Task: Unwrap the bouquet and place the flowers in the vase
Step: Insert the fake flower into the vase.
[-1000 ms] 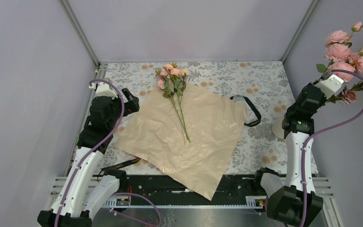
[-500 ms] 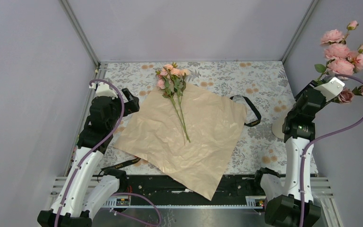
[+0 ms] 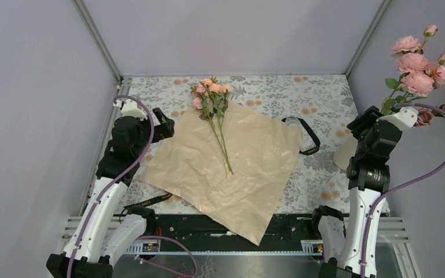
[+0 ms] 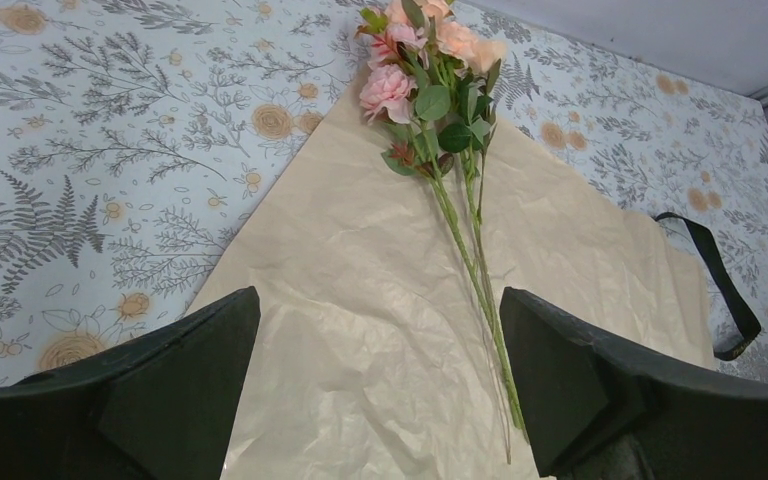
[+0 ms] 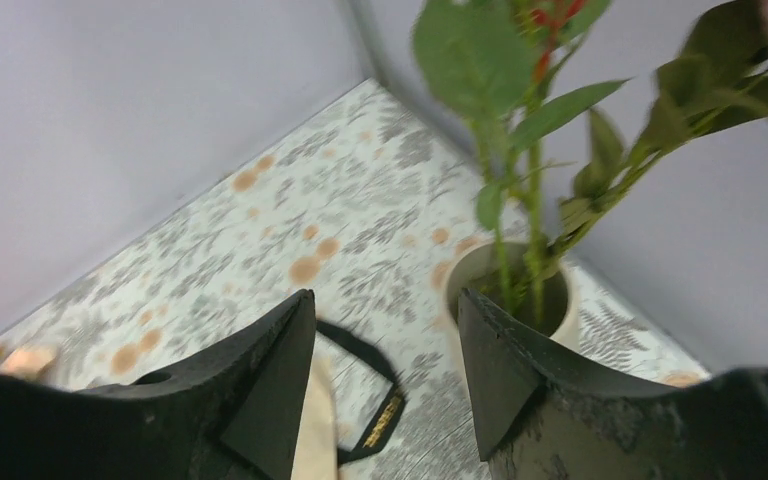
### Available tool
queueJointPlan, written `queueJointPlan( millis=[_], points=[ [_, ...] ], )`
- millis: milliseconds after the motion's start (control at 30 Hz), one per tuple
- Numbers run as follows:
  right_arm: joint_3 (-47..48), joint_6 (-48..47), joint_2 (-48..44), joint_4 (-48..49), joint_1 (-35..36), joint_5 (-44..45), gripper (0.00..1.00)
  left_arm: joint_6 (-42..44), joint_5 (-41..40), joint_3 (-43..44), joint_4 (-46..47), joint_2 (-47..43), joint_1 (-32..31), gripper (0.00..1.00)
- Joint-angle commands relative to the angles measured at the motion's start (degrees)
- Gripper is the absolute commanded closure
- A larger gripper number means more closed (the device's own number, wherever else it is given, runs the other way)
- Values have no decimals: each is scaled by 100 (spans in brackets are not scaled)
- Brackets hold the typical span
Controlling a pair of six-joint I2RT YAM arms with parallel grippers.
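R gripper: jaws apart, nothing between them. Just past its right finger stood the vase, at the right edge of the table, w/ green stems down in its mouth. Those flowers in the vase rose tall above the arm and leaned right, twd the wall.

L gripper: jaws wide apart, empty, hovering over the left edge of the paper. The paper lay flat, tan side up. The flowers on the paper lay w/ heads at the far corner and thin stems running near-ward down the middle. A black ribbon looped off the paper's right corner onto the tablecloth; a second strip lay by the near-left edge.

So, judging by this: bouquet unwrapped, part of it vased, a few stems left to move.

Risks:
- Vase narrow, load tall and top-heavy. R finger was v. close to the rim, so a sideways pull-back could tip it.
- R arm's purple cable arced close by the lower blooms and could snag them.
- Remaining stems thin and flat on crinkled paper. A pinch could catch the paper too, or take only one stem.

Writing: gold lettering on both ribbon strips, too small/blurred to read. No other labels seen.
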Motion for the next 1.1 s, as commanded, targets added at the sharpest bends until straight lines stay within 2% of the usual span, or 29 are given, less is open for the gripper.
queueJointPlan(
  millis=[0, 167, 300, 600, 833, 1067],
  points=[
    [478, 422, -162, -831, -18, -1358, 38, -17, 331, -47, 389, 72, 23, 2],
    [566, 795, -104, -1216, 3, -2639, 38, -783, 700, -175, 595, 343, -17, 4],
    [391, 918, -36, -1240, 152, -3085, 39, -1470, 582, -444, 1111, 620, -377, 5],
    [6, 919, 102, -1254, 1082, -2967, 44, -2274, 107, -528, 1941, 1874, -1403, 9],
    [-22, 962, 150, -1235, 1308, -2945, 49, -2713, -134, -627, 2541, 2892, -1855, 24],
    [-76, 954, 191, -1214, 1336, -2987, 53, -2592, -297, -301, 2616, 3907, -2274, 35]
  ],
)
